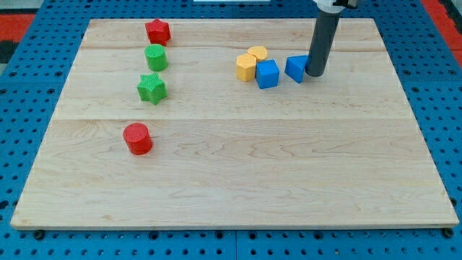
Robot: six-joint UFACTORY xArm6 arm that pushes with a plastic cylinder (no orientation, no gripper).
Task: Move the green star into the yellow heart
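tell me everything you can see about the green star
The green star is a small, chunky block with a star outline and a flat top, in bright green that looks like smooth plastic. It lies flat on the wooden board in the view's left part. It touches nothing: the green round block sits just above it, with a gap, and the red round block lies below it. My tip is far off to the view's right, beside a blue block.

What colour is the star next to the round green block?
Green; the star shows best in the camera view.
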